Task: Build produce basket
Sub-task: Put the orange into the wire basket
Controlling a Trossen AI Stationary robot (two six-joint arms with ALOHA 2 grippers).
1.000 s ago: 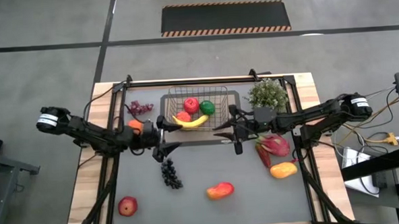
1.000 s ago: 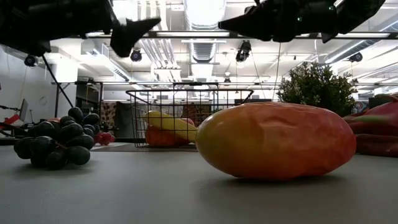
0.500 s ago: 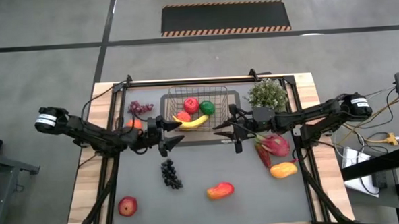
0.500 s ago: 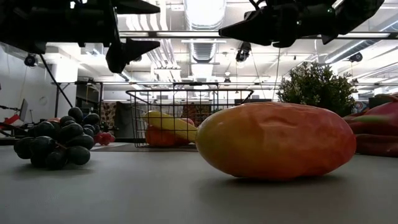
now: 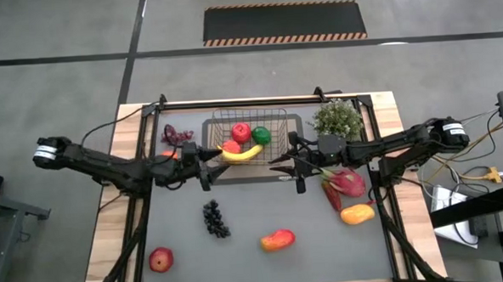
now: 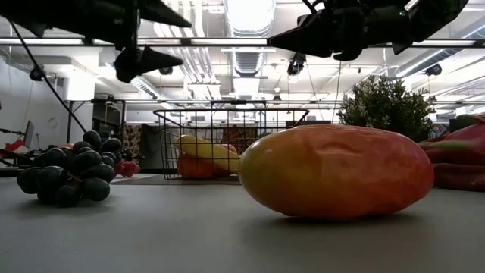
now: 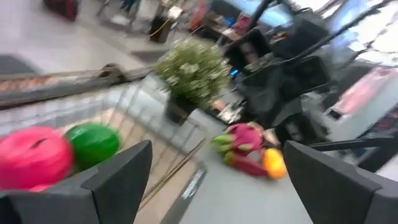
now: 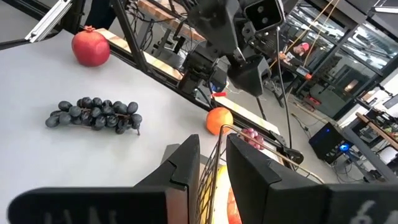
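Note:
The dark wire basket (image 5: 213,126) stands on a grey tray at the table's far middle. It holds a yellow banana (image 5: 242,152), a red apple (image 5: 242,131) and a green pepper (image 5: 261,135). My left gripper (image 5: 208,167) hovers open and empty just off the basket's near-left corner, well above the table (image 6: 163,34). In its wrist view (image 7: 217,149) the apple (image 7: 31,155) and pepper (image 7: 93,142) show behind the mesh. My right gripper (image 5: 274,162) hangs in the air over the basket's near-right corner, shut with only a narrow slit between its fingers (image 8: 213,140), holding nothing.
On the grey mat lie dark grapes (image 5: 214,217), a pomegranate (image 5: 161,260), a mango (image 5: 277,239), a second mango (image 5: 357,213) and a dragon fruit (image 5: 345,184). An orange (image 5: 167,154) and red grapes (image 5: 176,134) lie left of the basket. A leafy plant (image 5: 337,118) stands to its right.
My left gripper has sunk and drawn a little toward the table's far-left, and it has rolled about its wrist, so its two fingers now stand one above the other in the low view. The right arm and the produce have kept still.

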